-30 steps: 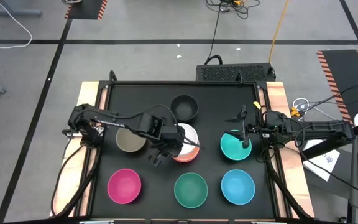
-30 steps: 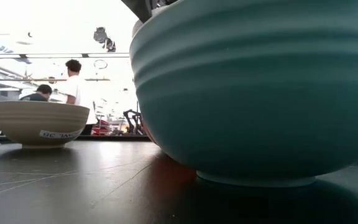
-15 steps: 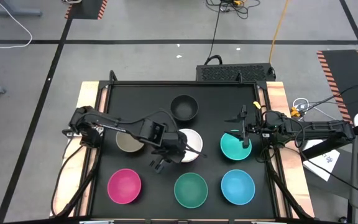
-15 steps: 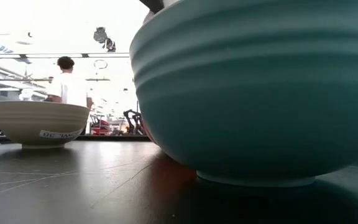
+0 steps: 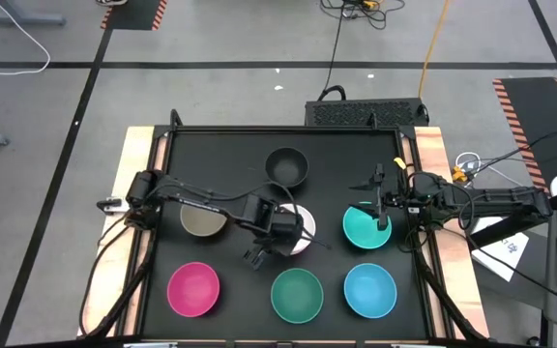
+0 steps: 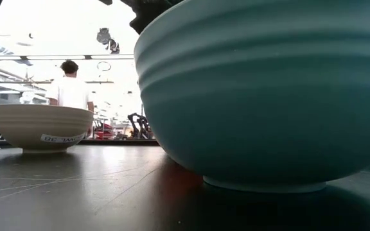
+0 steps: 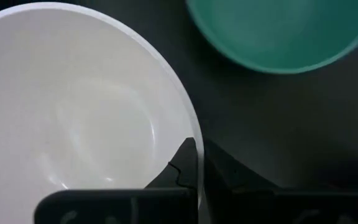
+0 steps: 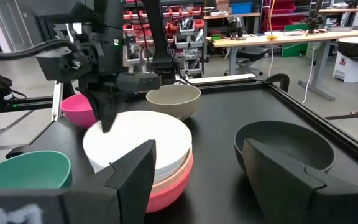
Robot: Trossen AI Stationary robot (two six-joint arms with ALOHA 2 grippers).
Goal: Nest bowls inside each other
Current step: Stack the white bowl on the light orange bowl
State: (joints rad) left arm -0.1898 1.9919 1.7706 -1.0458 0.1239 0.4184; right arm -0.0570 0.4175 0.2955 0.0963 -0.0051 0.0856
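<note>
At table centre, left hand on white bowl

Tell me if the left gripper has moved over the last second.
Yes. In the high view the left gripper, shut on the white plastic bowl's rim, has shifted toward the teal plastic bowl, away from the olive-tan bowl.

Both arms are showing as dark, near-black jointed links with bundled black cables running along them. Left arm is ending in a blocky black wrist housing; a small green light is glowing on it in the right wrist view. Left gripper fingers are looking matte black, wedge-shaped. Right gripper fingers are reading as dark, angular, flat-faced plates.
</note>
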